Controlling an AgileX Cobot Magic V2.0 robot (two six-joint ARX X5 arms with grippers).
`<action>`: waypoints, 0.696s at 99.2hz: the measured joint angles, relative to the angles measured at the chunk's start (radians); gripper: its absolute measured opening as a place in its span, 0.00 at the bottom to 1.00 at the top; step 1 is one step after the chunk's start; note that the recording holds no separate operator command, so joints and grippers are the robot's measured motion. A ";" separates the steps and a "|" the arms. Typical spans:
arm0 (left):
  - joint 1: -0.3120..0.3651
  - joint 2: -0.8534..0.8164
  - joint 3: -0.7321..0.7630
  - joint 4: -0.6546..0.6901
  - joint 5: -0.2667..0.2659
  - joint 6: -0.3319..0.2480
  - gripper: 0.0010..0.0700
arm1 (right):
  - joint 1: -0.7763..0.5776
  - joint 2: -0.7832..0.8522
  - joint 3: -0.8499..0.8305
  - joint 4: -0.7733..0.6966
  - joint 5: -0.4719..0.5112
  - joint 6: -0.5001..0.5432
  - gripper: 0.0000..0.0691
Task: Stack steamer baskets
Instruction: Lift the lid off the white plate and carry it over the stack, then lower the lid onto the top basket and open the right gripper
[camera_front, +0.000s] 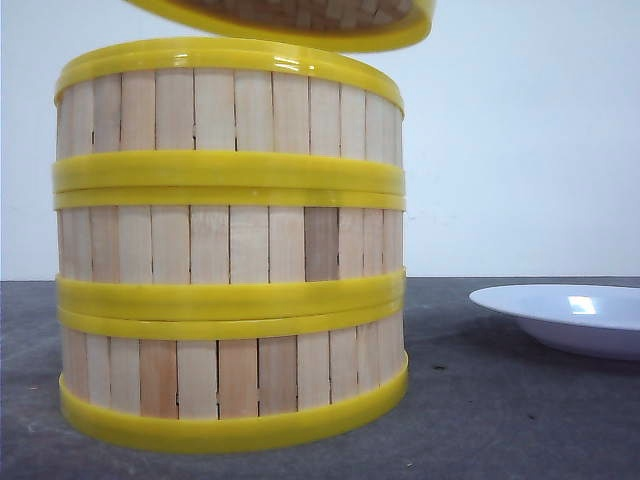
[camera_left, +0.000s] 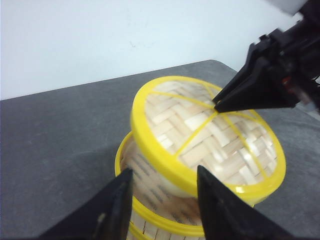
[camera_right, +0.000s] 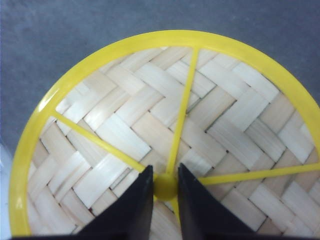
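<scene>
Three baskets stacked; the lid is being brought over to cap them.

The three round steamer baskets of pale wooden slats and thick yellow rims (camera_front: 230, 245) stand in one straight column on the dark grey tabletop (camera_front: 520, 400), towards its left side, well apart from the white plate (camera_front: 570, 315); the right gripper (camera_right: 165, 186) pinches the knob of the domed woven lid with yellow rim (camera_left: 210, 137), hanging tilted just above the open top basket; next it needs levelling and lowering squarely; the left gripper (camera_left: 162, 200) hovers wide apart, holding nothing.
</scene>
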 joint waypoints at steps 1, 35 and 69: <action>0.000 0.000 0.000 0.000 0.000 0.000 0.32 | 0.000 0.002 0.000 0.000 0.000 0.000 0.08; 0.000 0.000 0.000 0.000 0.000 0.000 0.32 | 0.003 0.059 0.000 0.008 -0.002 -0.003 0.08; 0.000 0.000 0.000 0.000 0.000 0.000 0.32 | 0.003 0.111 0.000 0.023 -0.005 -0.003 0.08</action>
